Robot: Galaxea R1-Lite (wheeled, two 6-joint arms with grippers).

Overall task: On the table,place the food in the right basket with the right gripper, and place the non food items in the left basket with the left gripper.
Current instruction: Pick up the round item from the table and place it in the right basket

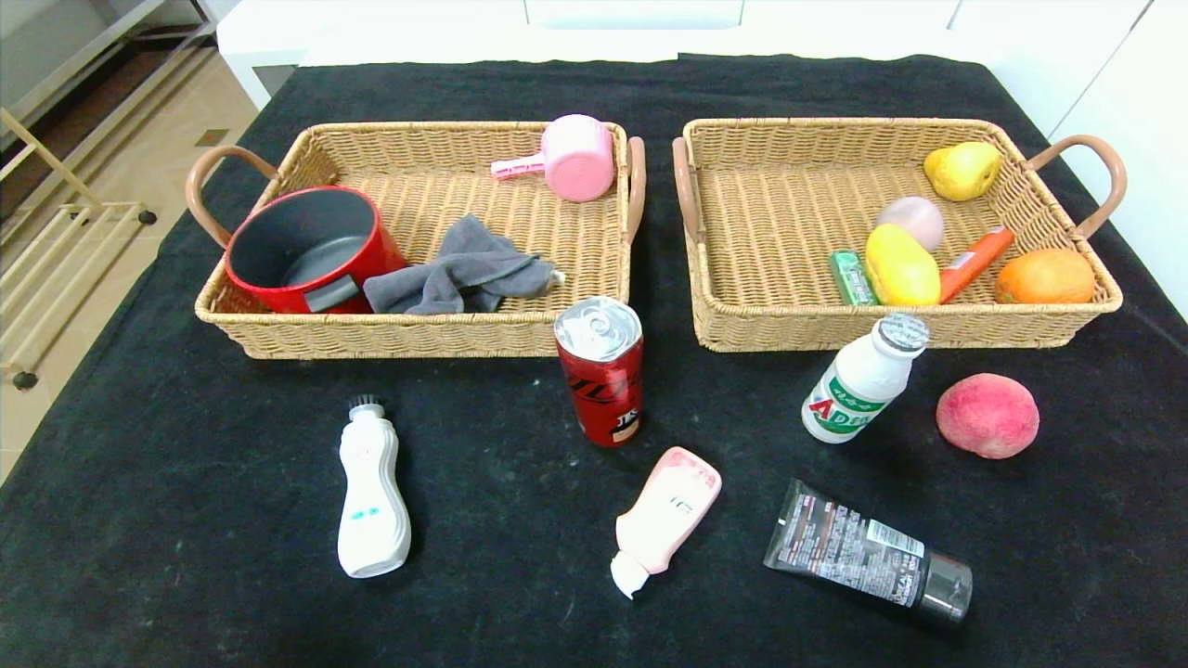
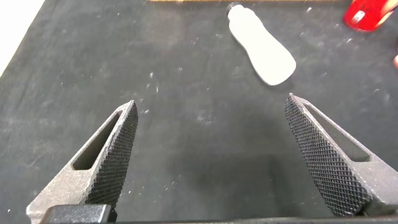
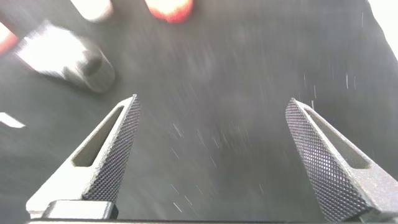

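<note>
On the table point(image 1: 167, 445), six items are seen lying before the two baskets; the white curvy bottle point(image 1: 372, 496) toward the left edge; the red can point(image 1: 600, 371) upright at the centre; the pink tube point(image 1: 663, 518) and dark tube point(image 1: 868, 549) nearer the front edge; the small white bottle point(image 1: 858, 382) and peach point(image 1: 987, 415) toward the right edge. The left gripper point(image 2: 208, 155) is held spread wide over bare cloth, grasping nothing; the right gripper point(image 3: 211, 155) likewise, with what is probably the dark tube beyond it.
</note>
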